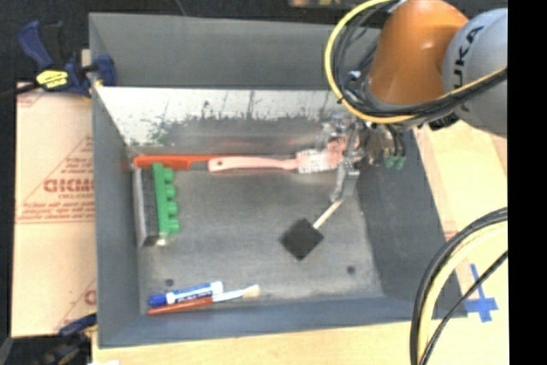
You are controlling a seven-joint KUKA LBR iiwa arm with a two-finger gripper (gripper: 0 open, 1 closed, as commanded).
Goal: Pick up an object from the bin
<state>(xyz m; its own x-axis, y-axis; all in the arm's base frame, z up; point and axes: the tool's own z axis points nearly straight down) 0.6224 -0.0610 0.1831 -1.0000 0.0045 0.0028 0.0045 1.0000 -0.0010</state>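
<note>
Hanging over the head of the pink toothbrush point(256, 164), the jaws hid their gap; whether they gripped anything could not be told. Nothing looked lifted, so grasp and raise remained. Just nearside of them lay a black sponge point(301, 239) on a white stick, farther left a green block point(165, 199), farthest a blue pen point(192, 296). The bin wall point(214, 111) stood close behind.

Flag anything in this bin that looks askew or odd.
Nothing looks spilled or broken. Only the black pad on its pale handle lies diagonally mid-bin; the pink brush, green block and pens lie along the walls.
</note>
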